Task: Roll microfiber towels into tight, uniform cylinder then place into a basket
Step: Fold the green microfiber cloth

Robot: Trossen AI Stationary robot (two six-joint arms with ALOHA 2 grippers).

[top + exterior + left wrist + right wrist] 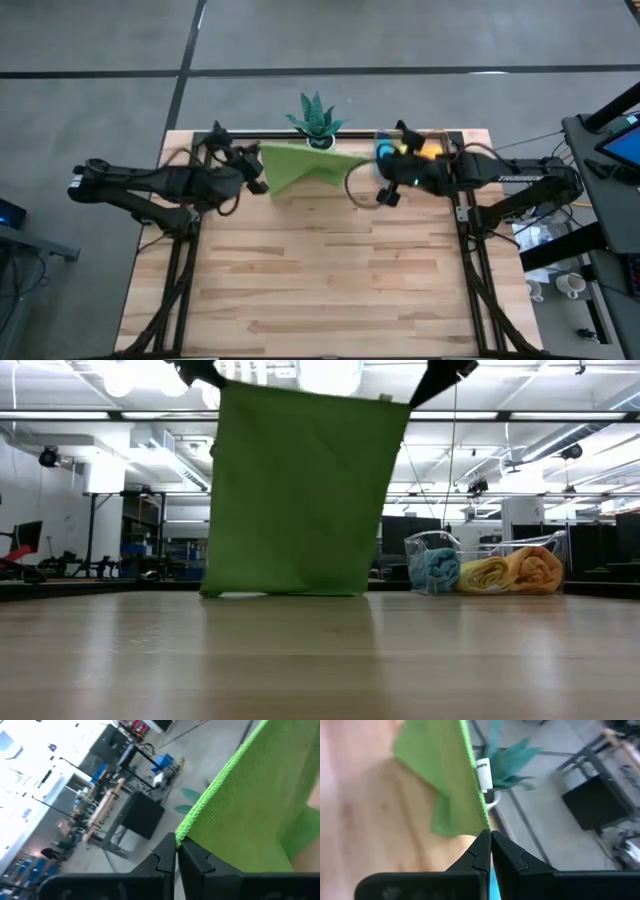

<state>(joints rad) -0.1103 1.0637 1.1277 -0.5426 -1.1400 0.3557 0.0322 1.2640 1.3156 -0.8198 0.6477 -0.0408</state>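
Note:
A green microfiber towel (300, 490) hangs spread out as a flat sheet between my two grippers, over the far part of the table. My left gripper (176, 851) is shut on one upper corner. My right gripper (489, 845) is shut on the other. In the high view the left gripper (262, 180) and the right gripper (372, 185) stand at either end of the towel (310, 162). The clear basket (490, 565) stands at the far right, under my right arm, with blue, yellow and orange rolls lying in it. My left gripper pinches the towel's upper corner (181, 834) between its two fingertips, right at the stitched edge. The towel hangs below, its top edge drawn straight toward the other gripper. My right gripper pinches the opposite upper corner (485, 822) between its fingertips, at the hem. The towel hangs down flat; its lower edge (285, 593) reaches the table top, and I cannot tell whether it touches.
A green spiky plant in a white pot (317, 122) stands at the far edge, just behind the towel. Bare wooden table (320, 280) lies in front of the towel, toward the near edge. The arms' frames run along both sides.

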